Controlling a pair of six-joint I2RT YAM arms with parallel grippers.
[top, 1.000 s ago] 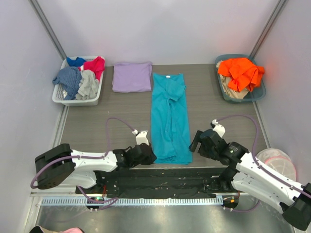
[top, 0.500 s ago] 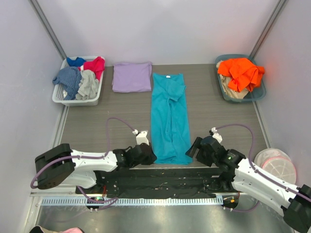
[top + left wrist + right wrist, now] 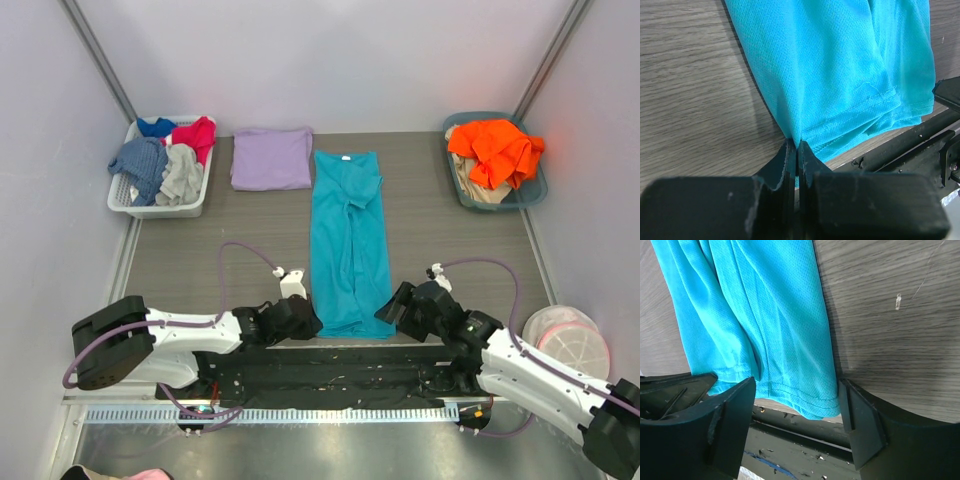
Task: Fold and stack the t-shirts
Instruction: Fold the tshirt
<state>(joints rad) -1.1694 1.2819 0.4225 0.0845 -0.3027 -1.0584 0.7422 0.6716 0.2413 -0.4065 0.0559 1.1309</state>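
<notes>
Pinching teal t-shirt [image 3: 348, 230] hem at its 7 o'clock corner with left gripper [image 3: 798, 150], fingers clamped on cloth. Straddling 5 o'clock corner with right gripper [image 3: 796, 395], fingers spread apart. Lying lengthwise mid-table, collar at 12; lavender t-shirt [image 3: 271, 158] sitting folded at 11.

— What's on the table [image 3: 430, 220]?
— Grey wood-grain top. Upper left: white basket [image 3: 160, 210]. Beside it: lavender t-shirt [image 3: 271, 158], folded. Centre: teal t-shirt [image 3: 347, 240], laid lengthwise. Upper right: blue-green tub [image 3: 520, 203].
</notes>
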